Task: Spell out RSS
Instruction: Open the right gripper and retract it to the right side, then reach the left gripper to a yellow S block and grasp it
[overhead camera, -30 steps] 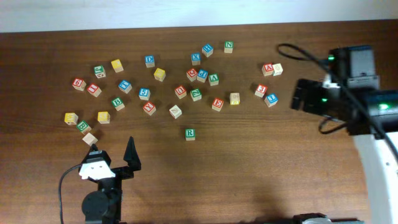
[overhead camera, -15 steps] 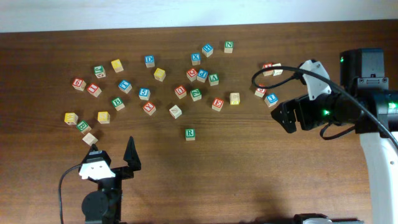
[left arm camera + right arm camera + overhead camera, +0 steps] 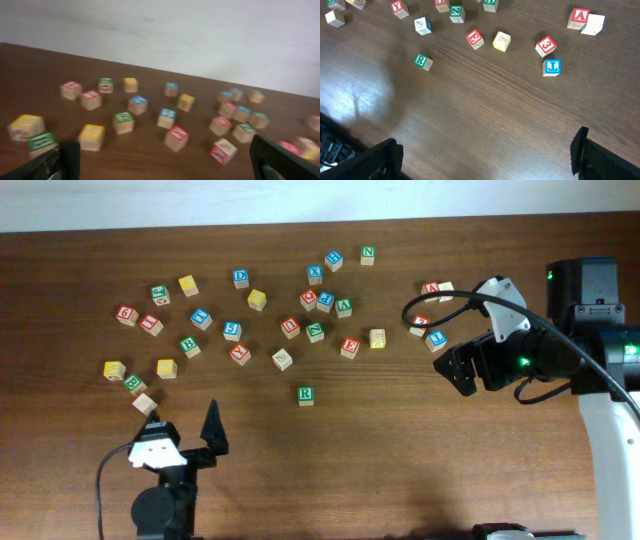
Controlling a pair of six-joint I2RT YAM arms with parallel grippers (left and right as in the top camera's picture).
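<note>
A block with a green R [image 3: 305, 394] stands alone on the wooden table, in front of the scattered letter blocks; it also shows in the right wrist view [image 3: 422, 61]. I cannot pick out an S block for sure; a blue-lettered block [image 3: 232, 330] may be one. My right gripper [image 3: 462, 368] is open and empty, hovering right of the R block, over bare wood [image 3: 485, 155]. My left gripper [image 3: 181, 420] is open and empty near the front left edge, facing the blocks [image 3: 165, 165].
Several letter blocks lie across the back half of the table [image 3: 400, 460]. Close to my right gripper are a red A [image 3: 579, 17], a red 3 [image 3: 545, 46], a blue block [image 3: 551, 67], a red E [image 3: 474, 38] and a pale yellow block [image 3: 501, 41].
My right arm has swung in from the right edge towards the table's middle, ending beside the right-hand blocks. The left arm and the blocks have not moved.
</note>
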